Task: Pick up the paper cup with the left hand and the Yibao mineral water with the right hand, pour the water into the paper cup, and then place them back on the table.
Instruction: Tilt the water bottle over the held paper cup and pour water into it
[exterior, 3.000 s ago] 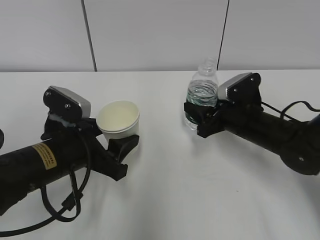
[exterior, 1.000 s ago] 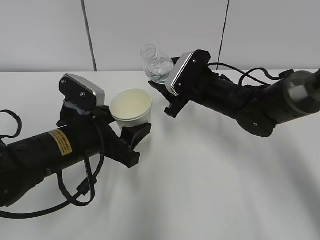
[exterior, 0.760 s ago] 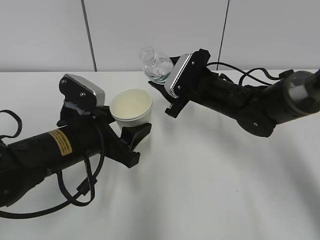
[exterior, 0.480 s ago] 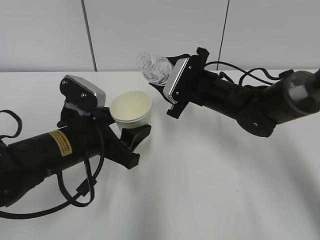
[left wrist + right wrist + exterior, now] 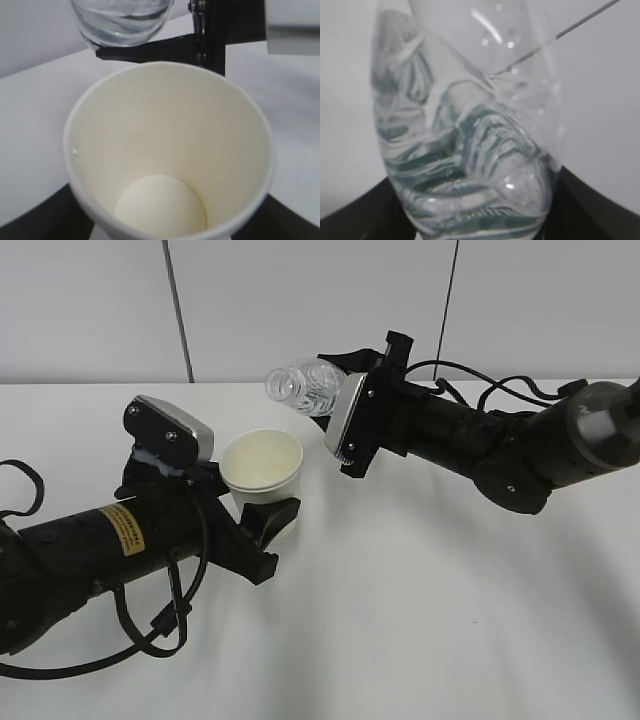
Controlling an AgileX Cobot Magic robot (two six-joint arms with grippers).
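The cream paper cup (image 5: 262, 468) is held upright above the white table (image 5: 420, 620) in my left gripper (image 5: 255, 502), which is shut on it. The left wrist view looks down into the cup (image 5: 165, 150); its inside looks dry and empty. My right gripper (image 5: 335, 390) is shut on the clear Yibao bottle (image 5: 305, 385), tipped almost level with its open neck pointing left, above and just behind the cup's rim. The bottle's mouth end shows at the top of the left wrist view (image 5: 122, 20). The right wrist view is filled by the ribbed bottle (image 5: 470, 145) with water inside.
A grey panelled wall (image 5: 300, 310) stands behind the table. The left arm's black cable (image 5: 150, 630) loops over the table at the front left. The right arm's cable (image 5: 500, 390) lies behind it.
Both arms lifted their objects off the table and brought them together. Over the last second the right gripper has tipped the bottle further left, its neck dropping towards the cup.
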